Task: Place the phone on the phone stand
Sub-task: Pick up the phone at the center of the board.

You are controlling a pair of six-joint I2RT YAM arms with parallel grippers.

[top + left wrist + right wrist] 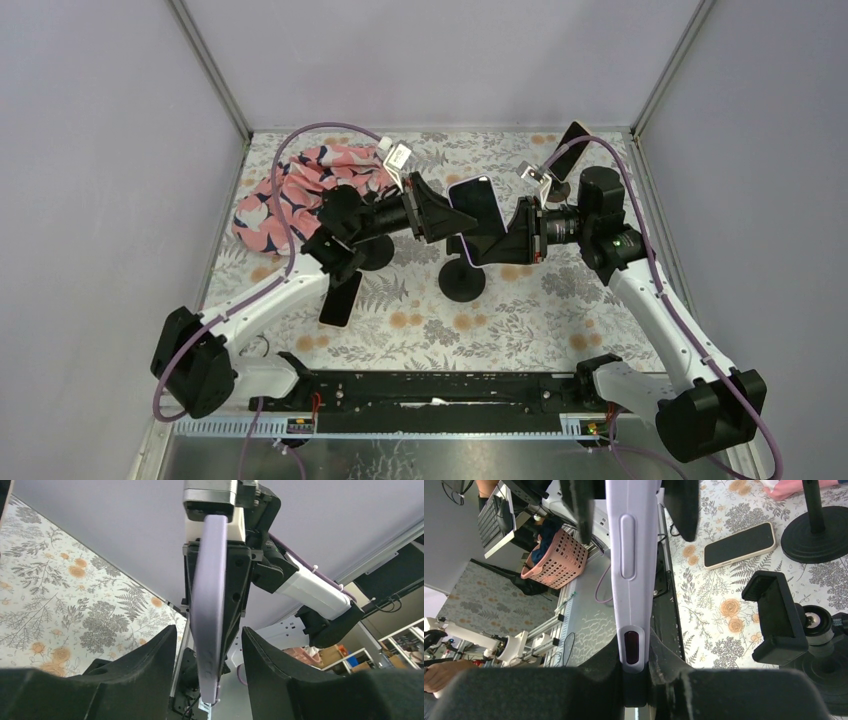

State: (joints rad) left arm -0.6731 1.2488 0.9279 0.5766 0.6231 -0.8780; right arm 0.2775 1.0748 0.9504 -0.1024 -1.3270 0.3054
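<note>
A phone (475, 200) in a lilac case hangs in the air between the two arms, above the black phone stand (462, 283). My right gripper (490, 242) is shut on its lower end; in the right wrist view the phone's edge (631, 555) runs up from the clamped right gripper (634, 675). My left gripper (438, 215) straddles the other end. In the left wrist view the phone (210, 605) stands edge-on inside the left gripper (209, 655), with a gap to each finger. The stand's clamp (776, 617) sits empty just left of the phone.
A second phone (340, 298) in a cream case lies flat on the floral mat under the left arm. A pink patterned cloth (300, 190) is bunched at the back left. Another phone (572, 148) is propped at the back right. A second stand base (819, 535) shows nearby.
</note>
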